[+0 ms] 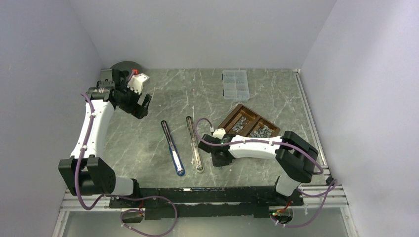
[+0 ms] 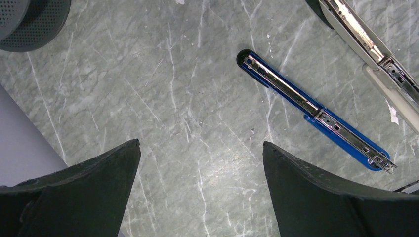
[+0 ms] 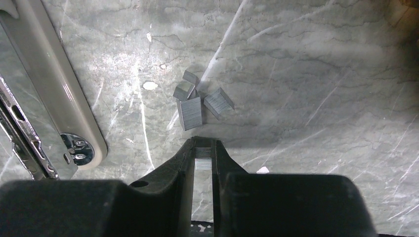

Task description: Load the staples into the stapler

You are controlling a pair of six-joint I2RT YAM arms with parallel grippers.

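My right gripper (image 3: 202,149) pinches one staple strip (image 3: 202,160) narrowly, edge-on, ready to slide into the opened grey stapler (image 3: 59,84) alongside.

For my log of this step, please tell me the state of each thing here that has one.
Left claw: open, empty.
Right claw: shut on a strip.
Blue stapler: opened flat.
Beige stapler: opened flat.
Loose strips: small heap, not held.
Tray: holds staples.
Box: seems shut.
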